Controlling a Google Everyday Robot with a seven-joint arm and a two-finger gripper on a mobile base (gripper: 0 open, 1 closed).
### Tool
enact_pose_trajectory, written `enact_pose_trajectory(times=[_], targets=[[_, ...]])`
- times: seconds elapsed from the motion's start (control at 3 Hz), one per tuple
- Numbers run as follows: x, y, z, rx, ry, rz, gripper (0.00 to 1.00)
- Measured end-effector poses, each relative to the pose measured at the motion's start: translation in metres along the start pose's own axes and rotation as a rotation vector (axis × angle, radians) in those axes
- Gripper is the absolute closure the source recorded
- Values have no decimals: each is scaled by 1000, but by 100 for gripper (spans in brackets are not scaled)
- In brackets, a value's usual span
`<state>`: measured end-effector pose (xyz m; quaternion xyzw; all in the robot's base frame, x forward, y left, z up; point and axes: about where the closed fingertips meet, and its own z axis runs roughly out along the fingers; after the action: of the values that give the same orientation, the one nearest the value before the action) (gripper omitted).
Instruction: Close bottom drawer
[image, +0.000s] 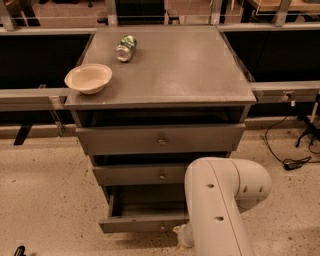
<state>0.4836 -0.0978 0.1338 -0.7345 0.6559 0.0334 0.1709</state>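
Tool: your tool (180, 235) sits low, mostly hidden under the white arm (220, 205). You cannot tell if it is spread or pressed together.
Bottom drawer: the bottom drawer (142, 206) is pulled out, and its front edge is just left of your tool.
Open room: there is bare floor (45, 200) left of your tool and a cable (295, 162) off to the right.
Desk: the desk (185, 70) is high above your tool and holds a bowl (88, 78) and a can (125, 48).

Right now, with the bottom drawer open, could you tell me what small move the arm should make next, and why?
Probably a short push straight inward. The bottom drawer stands pulled out with its interior showing, and the gripper, mostly hidden under the arm, sits low at its front panel.
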Motion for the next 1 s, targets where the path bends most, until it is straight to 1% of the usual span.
enact_pose_trajectory(times=[0.33, 0.67, 1.0], targets=[[-4, -12, -8, 86, -54, -22, 72], [-4, -12, -7, 80, -47, -20, 95], [-20, -14, 7, 79, -114, -35, 100]])
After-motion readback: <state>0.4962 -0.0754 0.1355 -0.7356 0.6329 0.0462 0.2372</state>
